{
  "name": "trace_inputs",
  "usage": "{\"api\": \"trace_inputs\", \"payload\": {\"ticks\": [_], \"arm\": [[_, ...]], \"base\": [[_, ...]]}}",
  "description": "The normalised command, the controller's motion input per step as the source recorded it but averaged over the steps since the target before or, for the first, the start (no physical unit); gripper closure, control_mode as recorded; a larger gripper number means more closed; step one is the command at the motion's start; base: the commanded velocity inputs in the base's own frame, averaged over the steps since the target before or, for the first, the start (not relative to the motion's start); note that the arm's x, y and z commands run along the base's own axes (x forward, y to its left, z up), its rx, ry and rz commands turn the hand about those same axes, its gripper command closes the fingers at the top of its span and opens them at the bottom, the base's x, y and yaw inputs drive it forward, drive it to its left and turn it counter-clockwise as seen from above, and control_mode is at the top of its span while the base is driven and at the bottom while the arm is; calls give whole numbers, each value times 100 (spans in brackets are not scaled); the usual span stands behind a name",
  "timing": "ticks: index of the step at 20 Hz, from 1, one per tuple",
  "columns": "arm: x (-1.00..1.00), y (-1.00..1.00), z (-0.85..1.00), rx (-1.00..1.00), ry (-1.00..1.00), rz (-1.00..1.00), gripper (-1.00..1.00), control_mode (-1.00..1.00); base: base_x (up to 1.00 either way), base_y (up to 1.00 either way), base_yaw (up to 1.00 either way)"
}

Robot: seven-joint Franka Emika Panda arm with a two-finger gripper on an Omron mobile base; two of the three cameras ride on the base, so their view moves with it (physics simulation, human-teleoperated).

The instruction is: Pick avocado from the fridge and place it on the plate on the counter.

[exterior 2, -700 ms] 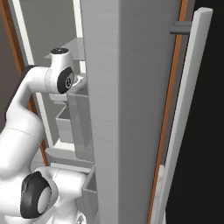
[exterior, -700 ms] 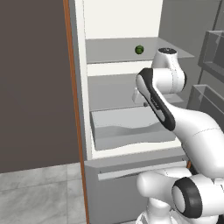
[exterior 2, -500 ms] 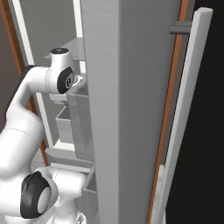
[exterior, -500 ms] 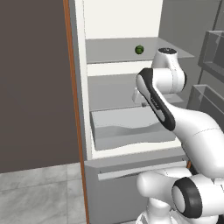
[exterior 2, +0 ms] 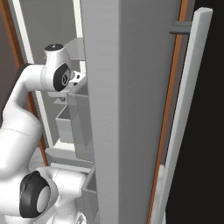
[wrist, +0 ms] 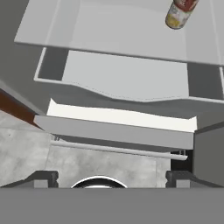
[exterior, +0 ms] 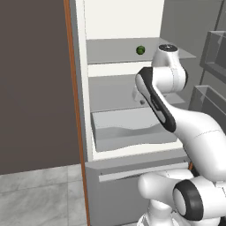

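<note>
The avocado, small and dark green, rests on the upper grey shelf of the open fridge. My arm is in front of the fridge, the gripper still outside the shelves. Most of the hand is hidden behind the forearm in the left base view, and a bit of the gripper shows over the middle shelf. In the hand view the gripper points down at the pale drawer, fingertips wide apart and open, holding nothing. The avocado sits higher than the hand and apart from it. The plate and the counter are out of view.
A yellow-and-red can lies on the shelf beyond the drawer. Door bins stand on the right, close to my arm. The orange-brown edge strip and a dark panel bound the left. The grey fridge door blocks the right base view.
</note>
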Motion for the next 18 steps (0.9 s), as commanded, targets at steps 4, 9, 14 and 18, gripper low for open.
{"api": "trace_inputs", "payload": {"ticks": [4,9,14,18], "arm": [[0,1,66,-1,-25,0,-100,-100],[0,0,73,0,-22,0,-100,-100],[0,-8,45,0,-16,0,-100,-100],[0,-18,9,3,-11,0,-100,-100]], "base": [[0,0,0],[0,0,0],[0,0,0],[0,0,0]]}}
